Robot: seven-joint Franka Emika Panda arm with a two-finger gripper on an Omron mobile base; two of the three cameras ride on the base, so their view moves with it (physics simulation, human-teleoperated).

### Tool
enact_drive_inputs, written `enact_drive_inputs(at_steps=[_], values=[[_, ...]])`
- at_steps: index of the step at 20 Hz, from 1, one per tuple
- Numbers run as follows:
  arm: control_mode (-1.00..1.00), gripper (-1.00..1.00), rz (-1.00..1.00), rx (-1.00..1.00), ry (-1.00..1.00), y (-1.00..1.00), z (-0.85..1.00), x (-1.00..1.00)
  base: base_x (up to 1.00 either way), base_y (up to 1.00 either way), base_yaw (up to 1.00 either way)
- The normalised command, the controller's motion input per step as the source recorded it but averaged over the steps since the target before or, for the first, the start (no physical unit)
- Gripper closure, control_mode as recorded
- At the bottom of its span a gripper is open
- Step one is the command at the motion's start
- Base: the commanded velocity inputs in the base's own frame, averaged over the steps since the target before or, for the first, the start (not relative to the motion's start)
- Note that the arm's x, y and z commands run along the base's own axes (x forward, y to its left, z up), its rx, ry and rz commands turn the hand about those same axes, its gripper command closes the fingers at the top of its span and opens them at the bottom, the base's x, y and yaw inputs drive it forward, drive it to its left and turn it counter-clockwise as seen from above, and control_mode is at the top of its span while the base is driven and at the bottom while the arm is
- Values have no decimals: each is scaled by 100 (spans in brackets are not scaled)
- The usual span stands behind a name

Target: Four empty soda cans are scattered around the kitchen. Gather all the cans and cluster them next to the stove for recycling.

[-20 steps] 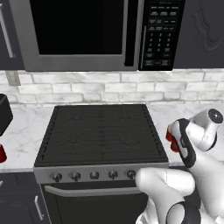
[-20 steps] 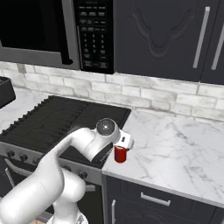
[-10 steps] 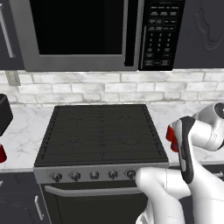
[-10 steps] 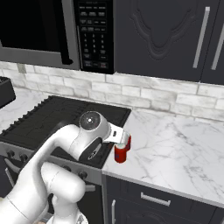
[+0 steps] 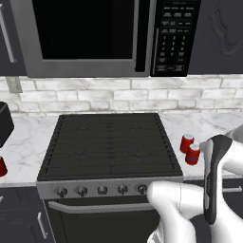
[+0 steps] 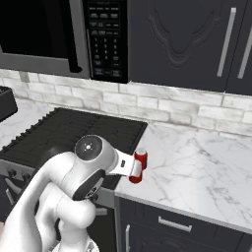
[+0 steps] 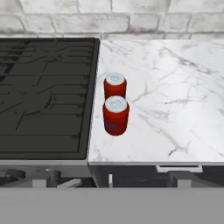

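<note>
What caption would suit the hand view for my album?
Two red cans stand upright on the marble counter beside the stove.

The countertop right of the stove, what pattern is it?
White marble with grey veining; the countertop shows best in the hand view.

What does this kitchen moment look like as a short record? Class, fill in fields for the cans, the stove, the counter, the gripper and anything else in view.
cans by stove: two soda cans upright on the counter, just right of the stove, one behind the other
third can: another red can at the left edge of the left base view, left of the stove
stove: black cooktop, nothing on it
counter: white marble
microwave: above the stove
gripper: open, holding nothing, pulled back from the cans
</note>
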Motion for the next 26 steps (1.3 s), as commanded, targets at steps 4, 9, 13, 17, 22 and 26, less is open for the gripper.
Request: enact_drive_inputs(at_steps=[4,9,13,17,22,26], values=[[-100,-100,0,-3,4,0,18,-50,0,0,0],[-100,-100,0,-4,3,0,15,-50,0,0,0],[-100,-100,0,-4,3,0,1,-55,0,0,0],[-100,-100,0,0,0,0,0,-63,0,0,0],[-100,-100,-2,-1,0,0,0,-61,0,0,0],[-100,-100,-2,-3,3,0,0,-48,0,0,0]])
